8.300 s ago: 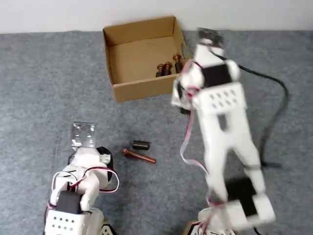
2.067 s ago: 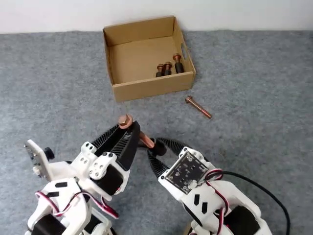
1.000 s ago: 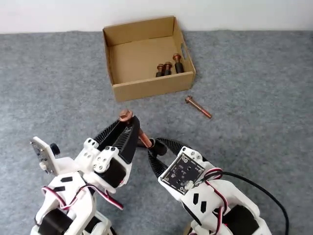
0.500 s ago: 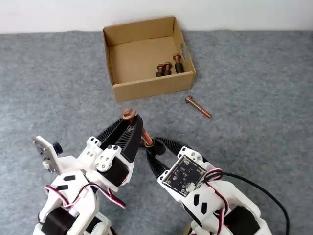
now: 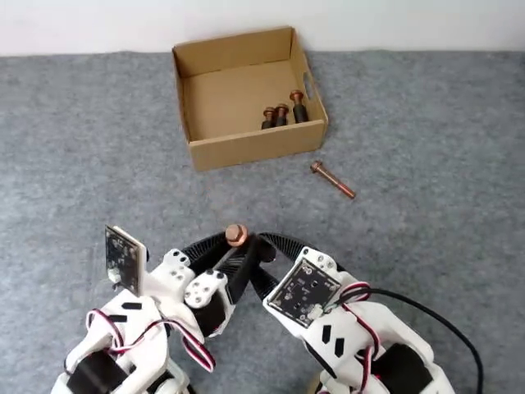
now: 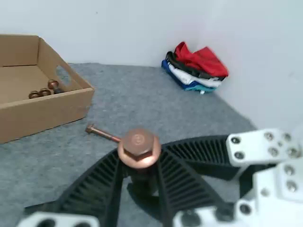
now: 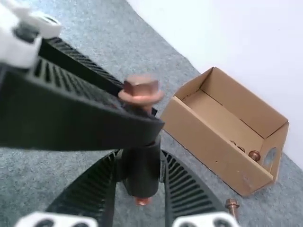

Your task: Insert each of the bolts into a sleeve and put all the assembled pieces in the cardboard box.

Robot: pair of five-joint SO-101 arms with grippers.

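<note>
My left gripper (image 5: 234, 246) is shut on a copper bolt (image 5: 235, 235), which stands upright just below its hex head (image 6: 138, 146). My right gripper (image 5: 261, 249) is shut on the black sleeve (image 7: 139, 171) directly under that head. The bolt's shank runs through the sleeve and its tip (image 7: 141, 201) pokes out the far end. Both grippers meet near the table's front, well short of the cardboard box (image 5: 246, 149). Three assembled pieces (image 5: 282, 112) lie in the box's right corner. A second loose bolt (image 5: 332, 179) lies on the carpet right of the box.
Grey carpet (image 5: 426, 164) covers the table. A pile of folded clothes (image 6: 196, 66) lies by the wall, far beyond the loose bolt (image 6: 102, 134). The box's side wall has a handle cutout (image 5: 308, 84).
The left gripper has swung nearer and down with the bolt, tipping it upright. The shank that showed before now sits inside the sleeve held by the right gripper, which stayed in place.
</note>
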